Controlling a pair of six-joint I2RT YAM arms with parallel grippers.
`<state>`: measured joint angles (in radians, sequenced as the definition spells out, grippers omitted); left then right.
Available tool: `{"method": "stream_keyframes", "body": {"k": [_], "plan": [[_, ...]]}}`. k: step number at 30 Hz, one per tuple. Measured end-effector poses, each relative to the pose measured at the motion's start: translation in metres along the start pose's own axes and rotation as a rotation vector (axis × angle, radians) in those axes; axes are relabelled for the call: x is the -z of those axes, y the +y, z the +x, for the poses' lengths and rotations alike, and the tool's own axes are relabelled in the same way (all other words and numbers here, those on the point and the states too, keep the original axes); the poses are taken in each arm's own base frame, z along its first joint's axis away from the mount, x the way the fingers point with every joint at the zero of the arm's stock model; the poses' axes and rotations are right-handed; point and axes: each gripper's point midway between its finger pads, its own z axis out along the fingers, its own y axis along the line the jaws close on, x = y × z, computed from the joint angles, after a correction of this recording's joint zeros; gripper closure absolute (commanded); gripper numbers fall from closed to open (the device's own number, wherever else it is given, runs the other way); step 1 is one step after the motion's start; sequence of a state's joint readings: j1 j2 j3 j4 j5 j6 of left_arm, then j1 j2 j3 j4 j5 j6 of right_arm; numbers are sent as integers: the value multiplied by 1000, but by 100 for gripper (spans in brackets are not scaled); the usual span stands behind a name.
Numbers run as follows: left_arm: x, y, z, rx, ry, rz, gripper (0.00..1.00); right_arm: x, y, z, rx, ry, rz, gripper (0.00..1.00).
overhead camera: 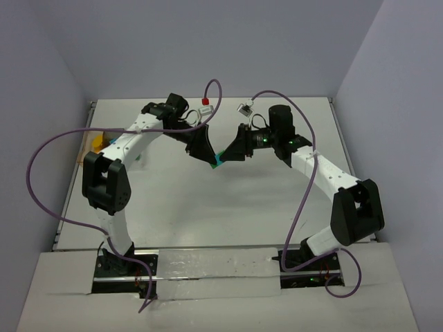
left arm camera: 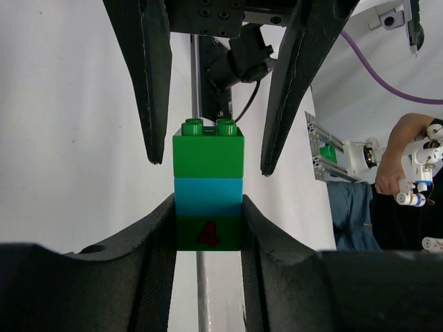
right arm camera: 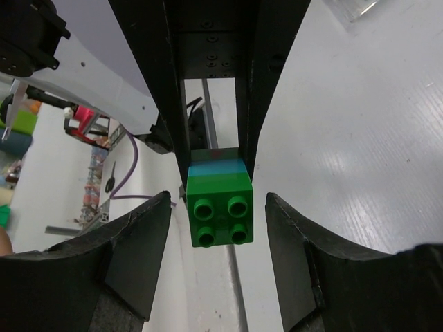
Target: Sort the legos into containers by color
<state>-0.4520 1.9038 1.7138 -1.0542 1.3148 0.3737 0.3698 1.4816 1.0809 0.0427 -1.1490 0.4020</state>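
A stack of three legos (overhead camera: 219,160) hangs in the air over the middle of the table: a green brick (left arm camera: 208,153) on top, a cyan one (left arm camera: 208,196), and a dark green one marked with a red 4 (left arm camera: 208,234). My left gripper (left arm camera: 208,223) is shut on the stack's lower bricks. My right gripper (right arm camera: 218,207) faces it, open, its fingers (left arm camera: 154,104) on either side of the green top brick (right arm camera: 220,207) with gaps on both sides. Both grippers meet tip to tip in the top view, left (overhead camera: 206,153) and right (overhead camera: 228,155).
Yellow and orange pieces (overhead camera: 101,142) lie at the table's left edge, partly behind my left arm. A corner of a clear plastic thing (right arm camera: 353,7) lies on the table, seen at the top right of the right wrist view. A person's arm (left arm camera: 408,149) shows beyond the table.
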Motion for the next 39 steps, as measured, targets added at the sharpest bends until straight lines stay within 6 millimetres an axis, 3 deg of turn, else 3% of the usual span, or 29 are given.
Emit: {"method": "stream_keyframes", "body": {"k": [5,10,16,17,18,19,26,30,35,39], "plan": [[0,0,0,0,0,1,100,-3,1,2,1,14,-4,34],[0,0,0,1,0,1,100,-6,0,3,7,23,-4,44],[0,-1,0,4,-2,7,100,-6,0,4,15,25,-2,74],[0,-2,-1,3,-3,8,100,-6,0,4,18,25,-2,81],[0,-2,-1,3,-3,8,100,-6,0,3,17,26,-1,96],[0,-2,-1,3,-3,8,100,-6,0,3,16,27,0,100],[1,-3,3,-7,0,6,100,-4,0,4,11,26,-8,100],[5,-2,14,-14,24,7,100,0,2,7,-9,16,-28,100],[33,18,35,53,14,-58,100,23,-2,-12,9,-55,1,100],[53,29,41,77,-11,-99,100,29,6,-19,39,-77,0,100]]}}
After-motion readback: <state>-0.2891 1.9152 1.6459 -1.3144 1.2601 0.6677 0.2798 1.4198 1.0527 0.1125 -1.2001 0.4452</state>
